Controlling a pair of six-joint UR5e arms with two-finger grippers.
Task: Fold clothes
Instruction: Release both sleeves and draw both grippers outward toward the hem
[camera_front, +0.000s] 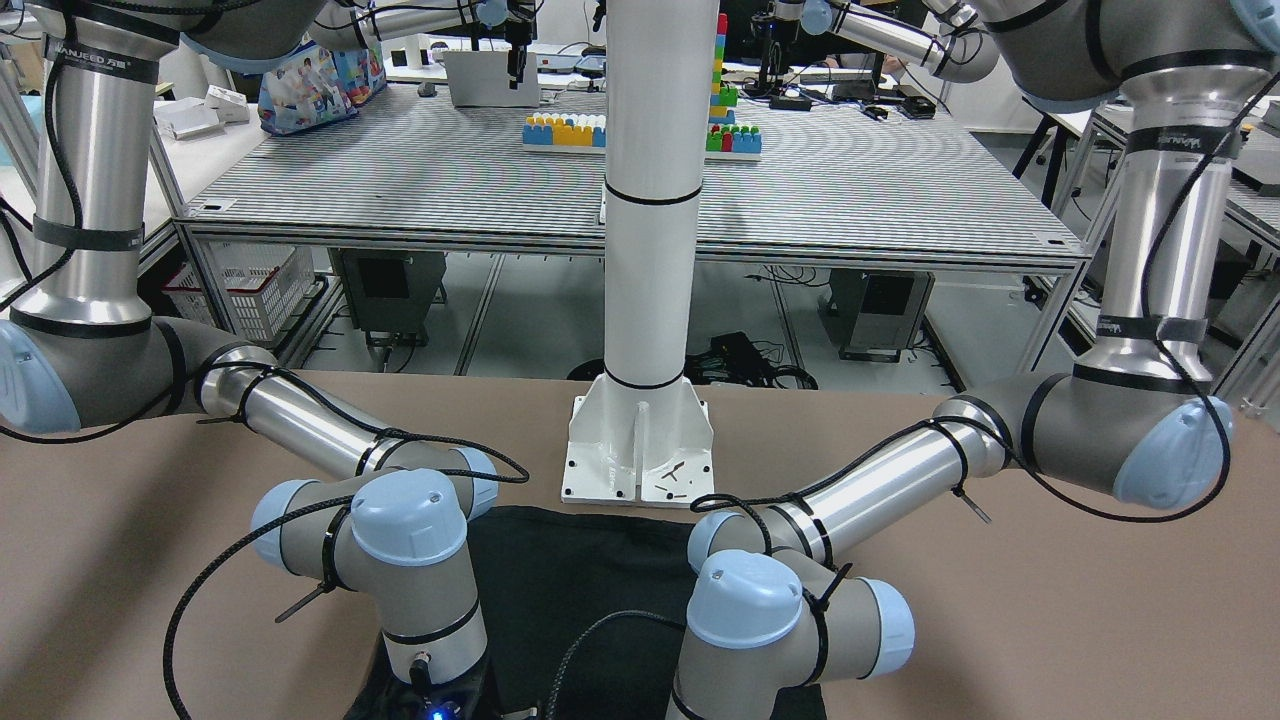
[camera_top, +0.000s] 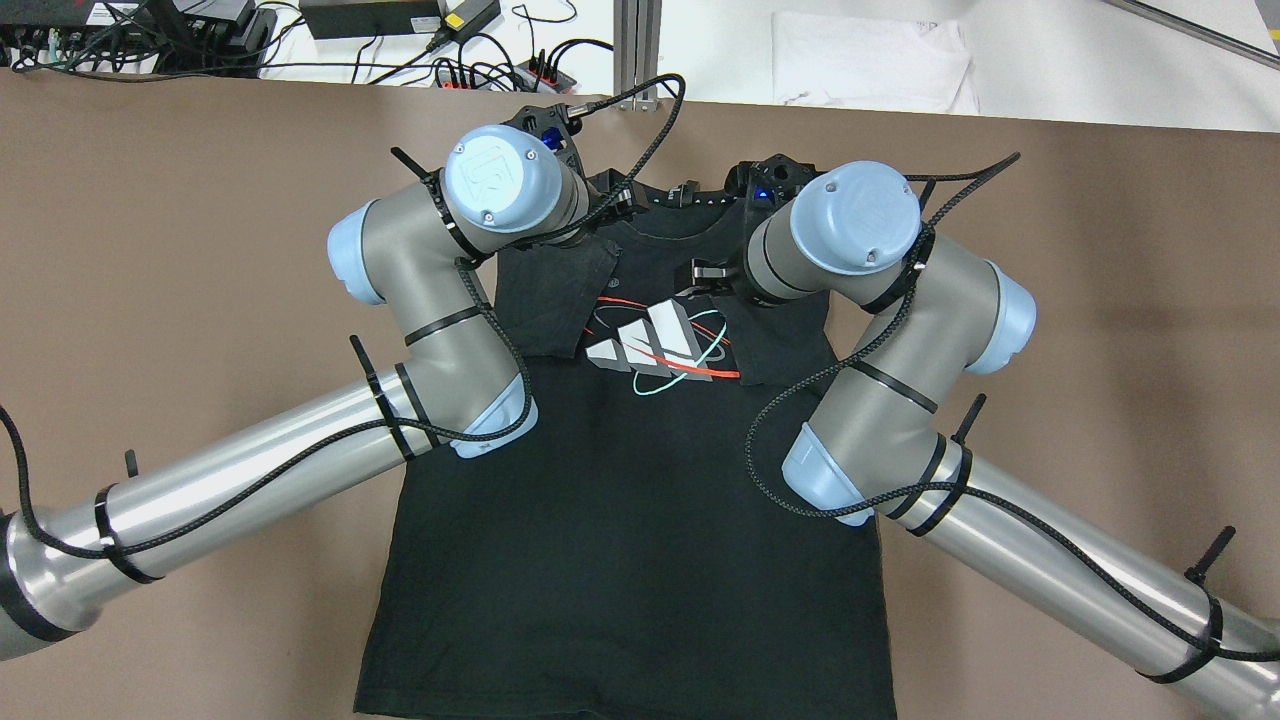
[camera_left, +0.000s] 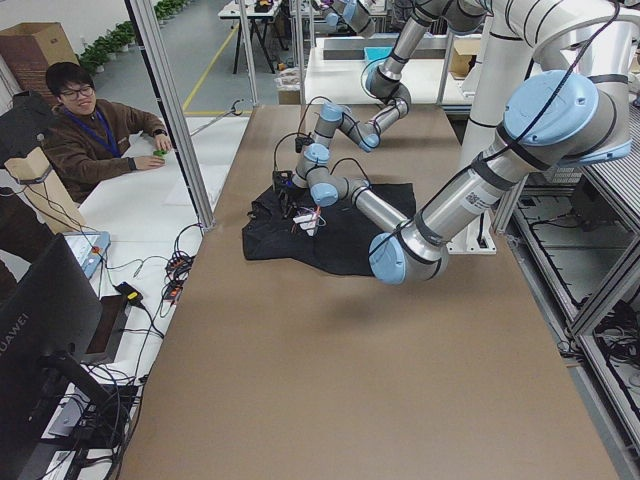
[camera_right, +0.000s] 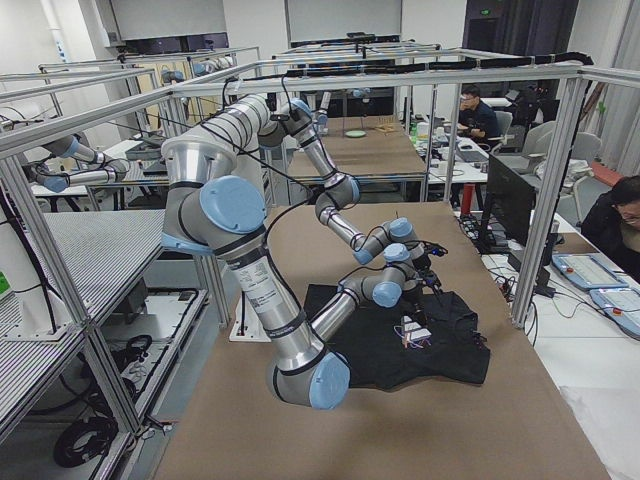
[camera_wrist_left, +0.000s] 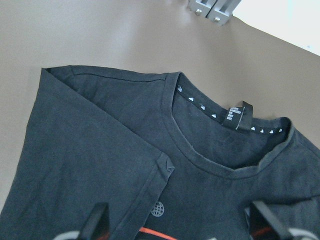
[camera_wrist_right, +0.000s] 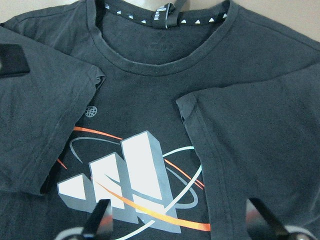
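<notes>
Shirt (camera_top: 620, 520), black, lies flat and face up on the brown tabletop (camera_top: 200, 250) in the overhead view, collar (camera_top: 680, 200) at the far edge and hem toward the robot. Both sleeves are folded inward over the chest: the sleeve on the robot's left (camera_top: 555, 300) and the one on its right (camera_top: 790, 340) each partly flank the white striped logo (camera_top: 655, 345). The left arm (camera_top: 430, 300) and the right arm (camera_top: 900, 330) both reach over the shirt's upper part.

From the front-facing camera, the shirt shows as a dark patch between the two wrists, just in front of the white post base (camera_front: 640, 450).

In the left wrist view, the left gripper (camera_wrist_left: 180, 227) hangs above the neckline with its jaws apart and nothing between them; the neck label (camera_wrist_left: 240, 115) and a folded sleeve edge lie below.

In the right wrist view, the right gripper (camera_wrist_right: 180, 225) is over the logo, its jaws likewise apart and holding nothing.

In the left side view, a person (camera_left: 95, 130) sits at a neighbouring desk.
</notes>
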